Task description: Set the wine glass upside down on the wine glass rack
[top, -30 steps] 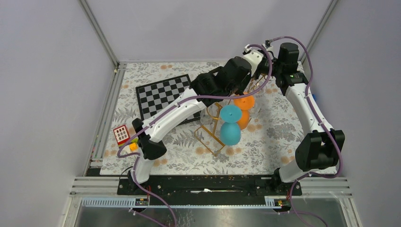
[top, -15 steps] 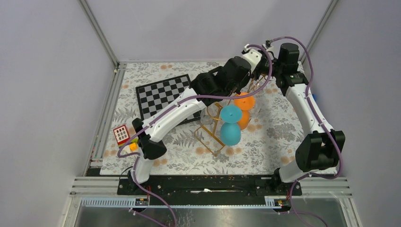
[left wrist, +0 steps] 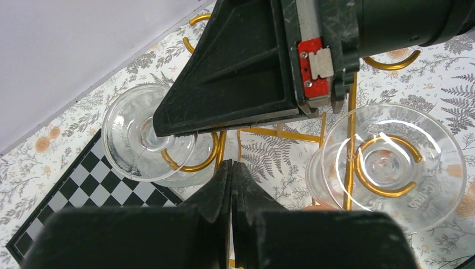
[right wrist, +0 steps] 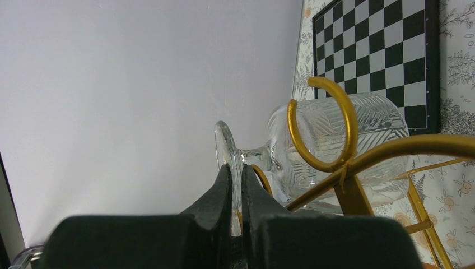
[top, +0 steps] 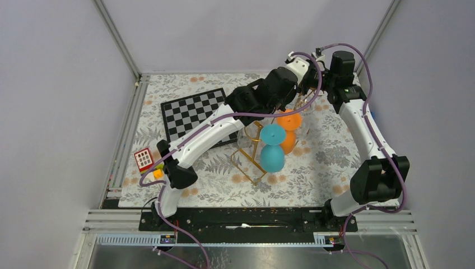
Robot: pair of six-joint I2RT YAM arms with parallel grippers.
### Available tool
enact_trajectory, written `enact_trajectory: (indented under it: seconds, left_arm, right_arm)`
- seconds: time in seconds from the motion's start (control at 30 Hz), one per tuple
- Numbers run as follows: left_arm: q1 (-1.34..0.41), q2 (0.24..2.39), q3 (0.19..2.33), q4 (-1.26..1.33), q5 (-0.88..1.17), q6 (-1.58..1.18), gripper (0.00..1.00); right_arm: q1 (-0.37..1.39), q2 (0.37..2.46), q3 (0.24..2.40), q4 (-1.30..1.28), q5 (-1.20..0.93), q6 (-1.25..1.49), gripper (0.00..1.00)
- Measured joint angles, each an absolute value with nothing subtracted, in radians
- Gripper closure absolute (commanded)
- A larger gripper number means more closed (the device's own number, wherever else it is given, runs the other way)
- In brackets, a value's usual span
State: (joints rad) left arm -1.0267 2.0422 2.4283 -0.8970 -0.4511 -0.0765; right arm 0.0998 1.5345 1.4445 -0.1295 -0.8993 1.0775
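Plain grey walls [top: 235,33]; floral tablecloth [top: 313,168]; aluminium corner post [top: 118,38].

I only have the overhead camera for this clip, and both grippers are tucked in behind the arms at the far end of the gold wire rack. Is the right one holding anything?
Observer: Yes. In the right wrist view the right gripper is shut on the rim of the foot of a clear wine glass.
Operator: And the left one?
Observer: The left gripper is shut with nothing between its fingers, and it hovers over the gold wire rack.
Operator: Any other clear glass there?
Observer: One. A second clear glass hangs foot-up, with a curled rail end showing through its foot.
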Motion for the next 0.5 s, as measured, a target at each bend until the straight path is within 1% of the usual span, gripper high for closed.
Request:
enact_trajectory:
  seconds: [0.5]
  left_arm:
    - [-1.023,2.042,2.428,-0.896,-0.443,-0.120,1.00]
  right_arm:
    - [0.100,1.532,1.510,-0.280,-0.852,0.977,1.00]
